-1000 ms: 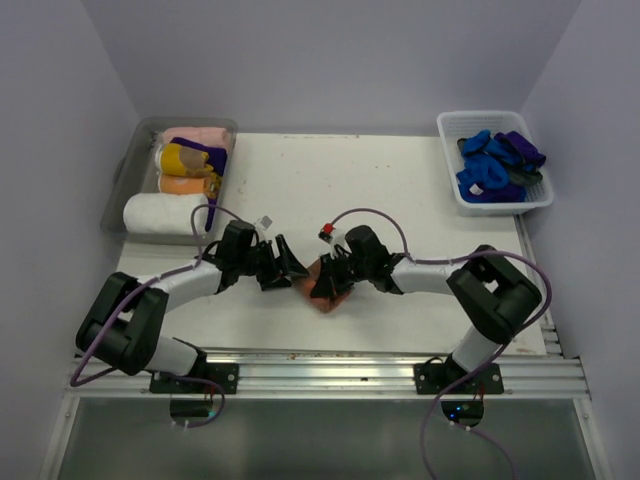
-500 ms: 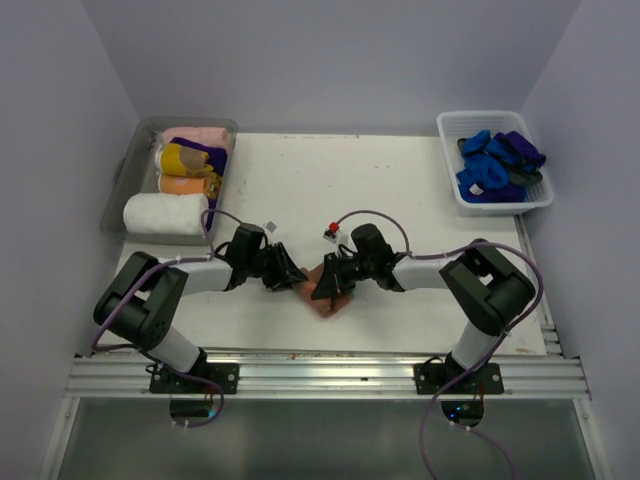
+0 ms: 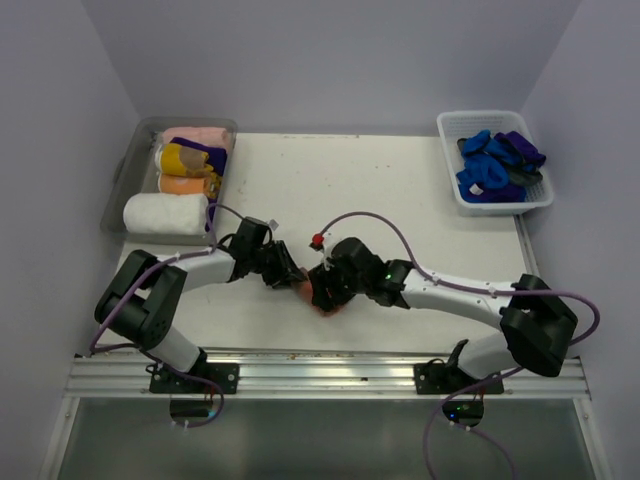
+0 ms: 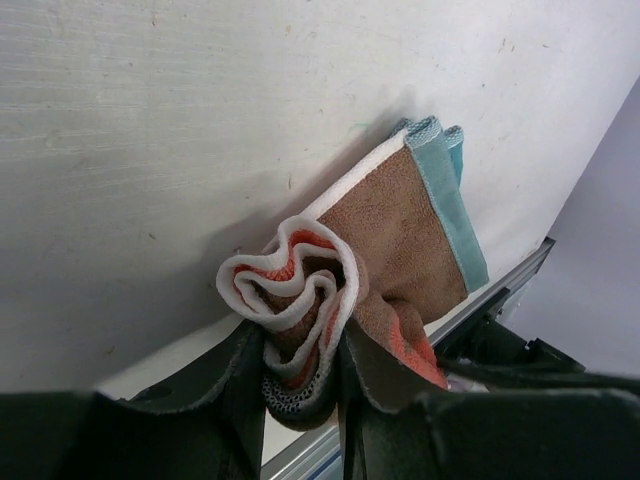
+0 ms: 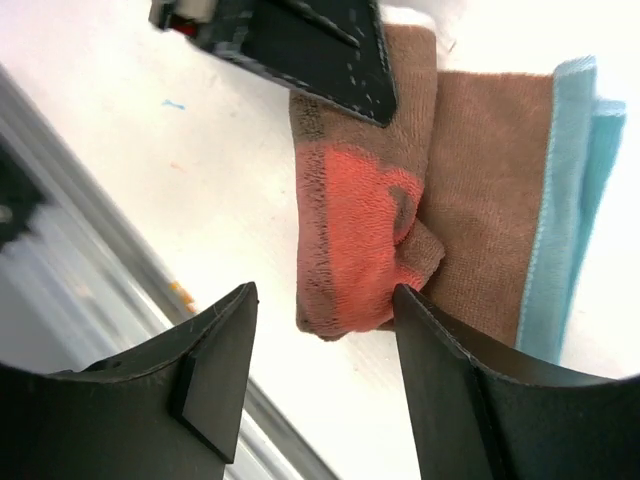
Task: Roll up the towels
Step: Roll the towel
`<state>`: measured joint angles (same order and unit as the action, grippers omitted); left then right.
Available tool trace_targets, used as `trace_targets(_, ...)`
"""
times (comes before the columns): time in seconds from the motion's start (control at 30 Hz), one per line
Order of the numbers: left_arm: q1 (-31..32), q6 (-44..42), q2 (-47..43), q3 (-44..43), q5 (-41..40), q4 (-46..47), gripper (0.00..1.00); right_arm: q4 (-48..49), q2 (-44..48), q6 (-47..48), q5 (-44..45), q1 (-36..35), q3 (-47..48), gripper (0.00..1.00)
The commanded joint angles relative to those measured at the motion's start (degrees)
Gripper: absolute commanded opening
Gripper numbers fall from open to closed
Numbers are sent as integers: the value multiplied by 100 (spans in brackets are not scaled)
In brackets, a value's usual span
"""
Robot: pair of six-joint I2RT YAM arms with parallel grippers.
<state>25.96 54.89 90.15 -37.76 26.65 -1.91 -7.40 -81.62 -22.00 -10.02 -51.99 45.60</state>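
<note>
A rust-brown towel with a teal edge lies partly rolled near the table's front edge, between the two grippers. In the left wrist view its rolled end shows white and orange layers, and my left gripper is shut on that end. My right gripper stands open, with the towel's orange-brown folded end loose between its fingers. In the top view the left gripper meets the towel from the left and the right gripper hangs over it.
A clear grey tray at the back left holds rolled towels: pink, yellow, purple, orange and a bigger white one. A white slotted basket at the back right holds blue and purple towels. A metal rail borders the near edge.
My right gripper has opened and let go of the towel, and its arm has swung out to the right. My left gripper has closed on the towel's rolled end.
</note>
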Motion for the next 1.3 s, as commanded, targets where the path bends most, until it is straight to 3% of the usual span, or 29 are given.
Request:
trace_targets(0.0,24,-233,29,-188,-187,-485,30,-921,130,730,2446,-759,554,61)
trace_targets(0.2,32,-260,29,-276,-222,-687,30,-1158,-573,1496,4093,-1744,1327,62)
trace_targets(0.5,32,-234,-41,-399,-248,-828,31,-1238,-1900,1901,4895,-2465,1838,61)
trace_targets(0.63,32,-225,-59,-452,-231,-864,33,-1316,-2348,1761,5203,-2483,1926,48)
trace_targets(0.73,32,-234,-120,-496,-222,-916,40,-1256,-2429,1612,5291,-2492,1891,24)
trace_targets(0.87,24,-321,-357,-609,-283,-1065,61,-957,-2008,1313,4880,-2335,1514,10)
trace_targets(0.97,24,-313,-594,-549,-336,-1118,71,-553,-1489,1102,3993,-2019,1076,9)
trace_targets(1.17,15,-216,-902,-347,-319,-899,83,423,-698,707,2129,-1271,178,9)
trace_targets(1.27,24,-198,-876,-259,-196,-741,84,896,-504,347,1032,-806,-156,9)
